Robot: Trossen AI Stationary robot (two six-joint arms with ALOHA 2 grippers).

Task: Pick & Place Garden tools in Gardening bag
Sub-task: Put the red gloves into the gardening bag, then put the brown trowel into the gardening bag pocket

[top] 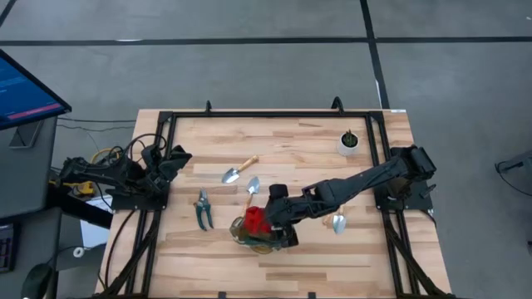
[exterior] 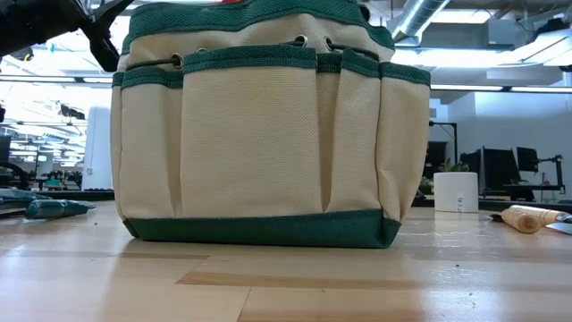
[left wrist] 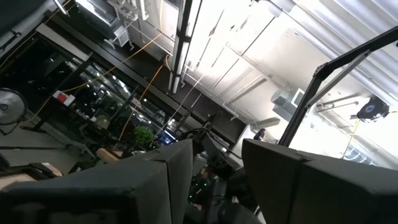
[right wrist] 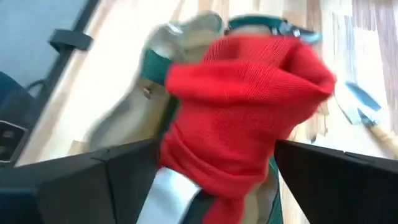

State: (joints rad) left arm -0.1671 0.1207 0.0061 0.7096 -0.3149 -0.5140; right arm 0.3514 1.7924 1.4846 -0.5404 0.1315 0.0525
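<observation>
The gardening bag [top: 259, 238] stands on its base on the table near the front middle; in the low view [exterior: 259, 134] it is tan with green trim. My right gripper [top: 268, 218] is over the bag's open top and is shut on a red knit item [right wrist: 249, 106]. My left gripper [top: 170, 162] waits at the table's left edge, open and empty. Two wooden-handled trowels [top: 237, 171] [top: 252, 189] lie flat behind the bag. Green-handled shears [top: 204, 208] lie to its left. Another trowel [top: 338, 221] lies to its right. My right gripper holds the red knit item between its two fingers [right wrist: 124, 180], by its lower, bunched part [right wrist: 205, 168], next to a white and dark band [right wrist: 171, 196]. The fingers slant down from the table's right. The item is above the bag's opening [right wrist: 186, 37]; whether it touches the bag I cannot tell.
A small white pot with a plant [top: 349, 141] stands at the far right, and shows in the low view [exterior: 456, 190]. A black frame [top: 274, 113] runs along the table's edges. Bare wood lies along the near edge in front of the bag.
</observation>
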